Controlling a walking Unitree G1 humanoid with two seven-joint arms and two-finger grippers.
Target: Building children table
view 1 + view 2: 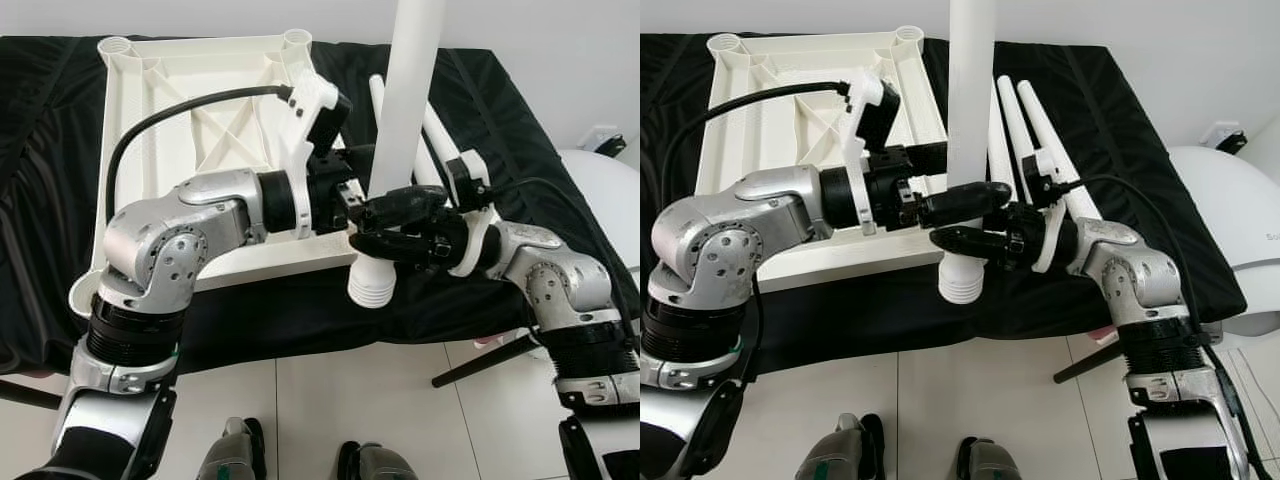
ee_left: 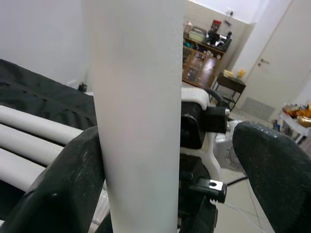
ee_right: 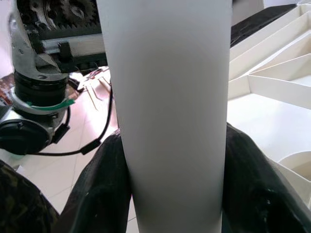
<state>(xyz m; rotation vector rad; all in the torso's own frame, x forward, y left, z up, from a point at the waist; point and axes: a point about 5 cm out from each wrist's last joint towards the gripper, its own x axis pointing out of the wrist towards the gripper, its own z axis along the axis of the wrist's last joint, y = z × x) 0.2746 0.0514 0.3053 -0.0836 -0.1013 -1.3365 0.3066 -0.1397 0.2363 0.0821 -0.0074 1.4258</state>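
Upside-down white plastic tabletop (image 1: 190, 120) lying on a black cloth (image 1: 520, 130), ribbed underside facing up, round leg sockets showing at the far corners. Near right corner hidden behind the arms, so can't tell about the socket there.

One white leg (image 1: 400, 140) held upright just past that near right corner, threaded end (image 1: 372, 285) pointing down and hanging over the cloth, top running out of the shot. Threaded end looks clear of the tabletop, not seated in anything.

Right gripper (image 1: 385, 243) clamped around the leg low down, just above the threads; in the right wrist view both black fingers (image 3: 102, 189) pressed against the tube on either side. Solid grip.

Left gripper (image 1: 970, 200) reaching in from the tabletop side at about the same height, a touch higher. In the left wrist view one finger (image 2: 73, 189) touching the leg, the other finger (image 2: 272, 165) standing well off it with a clear gap. So spread wide, straddling the leg rather than squeezing it.

Three more white legs (image 1: 1025, 125) lying side by side on the cloth, just right of the tabletop, behind the upright one.

White tile floor (image 1: 330, 410) below, plus a rounded white thing (image 1: 1230, 230) off to the right, can't tell what.
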